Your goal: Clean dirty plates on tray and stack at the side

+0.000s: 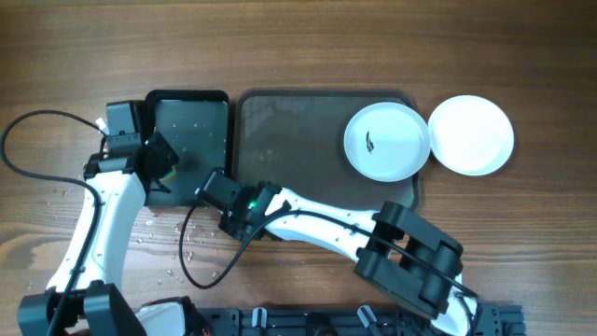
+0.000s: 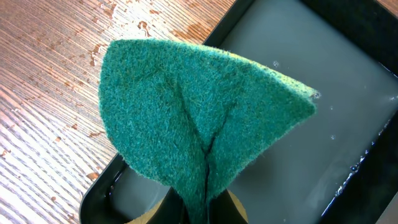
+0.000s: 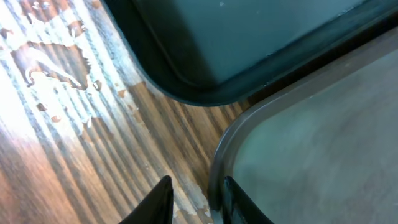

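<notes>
Green scrub pad (image 2: 199, 124) pinched in my left fingers (image 2: 202, 214) over the black tray (image 1: 191, 121). Right fingers (image 3: 196, 199) narrow, astride the grey tray (image 3: 217, 168)'s rim, can't tell if gripping. Smudged plate (image 1: 386, 141) sits on it, clean plate (image 1: 471, 134) on the table (image 1: 280, 47) beside. Halfway-ish, I'd say.

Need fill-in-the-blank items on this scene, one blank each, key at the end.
1. The left gripper is shut on a green ____.
2. The smudged plate lies on the tray; the clean plate lies beside it on the ____.
3. The overhead view shows ____ plates.
Missing words: sponge; table; two.
</notes>
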You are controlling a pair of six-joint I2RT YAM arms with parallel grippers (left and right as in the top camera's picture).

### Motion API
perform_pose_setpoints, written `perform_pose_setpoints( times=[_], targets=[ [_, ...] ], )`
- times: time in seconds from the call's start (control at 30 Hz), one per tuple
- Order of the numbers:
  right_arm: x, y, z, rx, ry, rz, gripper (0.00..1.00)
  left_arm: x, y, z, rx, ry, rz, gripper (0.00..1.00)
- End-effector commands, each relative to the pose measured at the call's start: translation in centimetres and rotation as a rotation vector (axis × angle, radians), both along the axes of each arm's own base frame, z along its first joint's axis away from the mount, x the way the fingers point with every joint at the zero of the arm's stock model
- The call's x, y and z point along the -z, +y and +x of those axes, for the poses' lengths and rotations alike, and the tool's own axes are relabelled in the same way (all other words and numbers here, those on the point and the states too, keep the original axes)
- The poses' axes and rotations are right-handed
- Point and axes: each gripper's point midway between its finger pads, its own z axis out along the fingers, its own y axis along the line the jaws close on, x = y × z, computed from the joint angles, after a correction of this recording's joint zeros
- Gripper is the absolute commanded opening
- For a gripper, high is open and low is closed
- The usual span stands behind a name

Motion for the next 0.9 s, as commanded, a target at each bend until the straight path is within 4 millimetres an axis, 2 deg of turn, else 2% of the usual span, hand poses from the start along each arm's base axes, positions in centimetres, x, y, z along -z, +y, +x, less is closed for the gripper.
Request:
perform_pose_setpoints(
  times=[0.0, 0.4, 0.63, 0.87],
  targets=[
    [2.6, -0.3, -1.4, -0.023, 0.051, -0.043, 0.23, -0.5, 0.2, 0.1, -0.021, -0.022, -0.004, 0.05],
    [2.4, 0.3, -1.3, -0.025, 0.044, -0.021, 0.1, -0.5, 0.2, 0.1, -0.021, -0.022, -0.004, 0.04],
    [2.4, 0.4, -1.5, -0.032, 0.044, -0.02, 0.08, -0.5, 0.2, 0.1, -0.021, -0.022, -0.004, 0.04],
    [2.2, 1.4, -2.4, -0.079, 0.026, -0.005, 0.07, -0.5, 0.2, 0.1, -0.021, -0.022, -0.004, 0.04]
  ],
)
